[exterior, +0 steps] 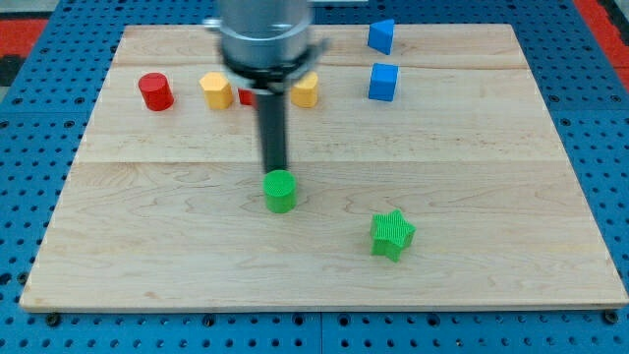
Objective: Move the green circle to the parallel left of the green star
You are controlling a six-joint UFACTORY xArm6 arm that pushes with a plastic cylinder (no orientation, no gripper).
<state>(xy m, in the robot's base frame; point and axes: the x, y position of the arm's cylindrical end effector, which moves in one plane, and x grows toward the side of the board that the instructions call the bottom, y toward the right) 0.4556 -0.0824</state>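
The green circle (280,191) is a short green cylinder near the middle of the wooden board (472,147). The green star (392,234) lies to its right and a little lower in the view. My tip (275,168) is at the end of the dark rod, just above the green circle in the view, touching or nearly touching its upper edge.
Along the view's top lie a red cylinder (155,91), a yellow block (216,90), another yellow block (306,89), a red block (247,96) mostly hidden behind the rod, and two blue blocks (382,35) (383,82). A blue pegboard surrounds the board.
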